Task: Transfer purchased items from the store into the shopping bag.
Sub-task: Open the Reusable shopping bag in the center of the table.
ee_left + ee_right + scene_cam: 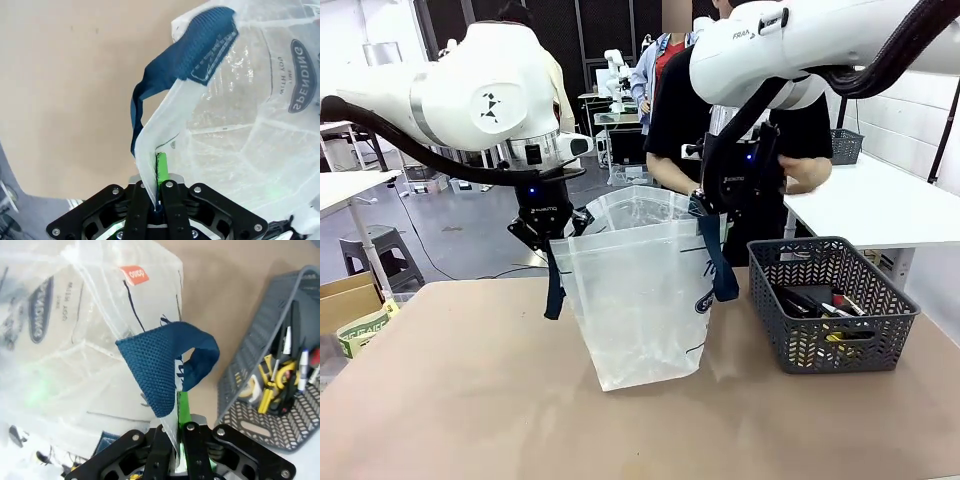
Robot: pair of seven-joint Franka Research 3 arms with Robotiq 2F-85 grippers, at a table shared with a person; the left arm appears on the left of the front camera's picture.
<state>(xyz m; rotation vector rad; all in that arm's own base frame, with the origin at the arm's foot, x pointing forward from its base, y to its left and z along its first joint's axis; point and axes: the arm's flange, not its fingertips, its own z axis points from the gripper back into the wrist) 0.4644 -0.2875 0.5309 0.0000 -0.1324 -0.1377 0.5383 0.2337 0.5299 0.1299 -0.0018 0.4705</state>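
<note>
Bag's open, hope nobody lets go
Translucent white plastic shopping bag (635,310) is held up over the worktop by its rim; left claw (161,187) and right claw (176,435) both clamped tight on thin film. It could slip or tear once stuff from the dark grey lattice plastic basket (795,340) beside it drops in.

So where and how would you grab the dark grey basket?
I'd pinch the long side rim of the basket nearest the bag, coming straight down, one finger inside, one outside. It stands upright, open at the top, with a thin wall, and the goods sit below the rim, so the hand should likely clear them.
</note>
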